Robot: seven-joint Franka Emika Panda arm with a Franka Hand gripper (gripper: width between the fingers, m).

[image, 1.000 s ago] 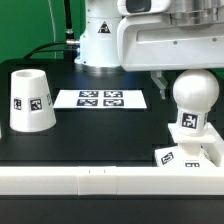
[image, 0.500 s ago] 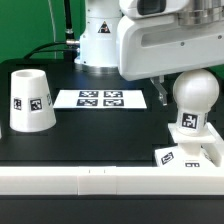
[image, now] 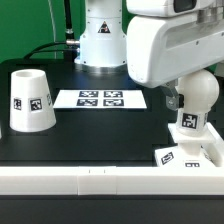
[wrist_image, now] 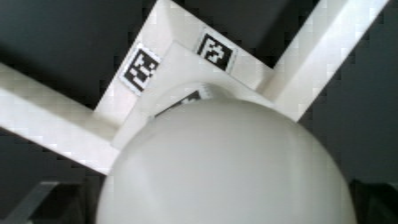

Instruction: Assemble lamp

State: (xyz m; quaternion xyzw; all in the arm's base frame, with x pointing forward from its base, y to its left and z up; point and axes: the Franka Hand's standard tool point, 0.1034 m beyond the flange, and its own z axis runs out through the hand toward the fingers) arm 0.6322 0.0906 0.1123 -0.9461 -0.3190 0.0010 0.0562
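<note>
The round white bulb (image: 197,93) stands upright on its short stem on the flat square base (image: 190,153) at the exterior view's right front. The tapered shade (image: 30,101) stands apart at the exterior view's left. My gripper (wrist_image: 214,206) is open and straddles the bulb (wrist_image: 214,150), which fills the wrist view between the dark fingers (wrist_image: 39,204). In the exterior view the arm's body hides most of the gripper; one finger (image: 172,100) shows beside the bulb. The base (wrist_image: 175,62) with its markers lies beyond the bulb in the wrist view.
The marker board (image: 100,99) lies flat on the black table between the shade and the bulb. A white raised wall (image: 90,182) runs along the table's front edge. The robot's pedestal (image: 100,40) stands at the back.
The gripper has turned in place, so the arm's body now covers the bulb's top. The bulb, base and shade have not moved.
</note>
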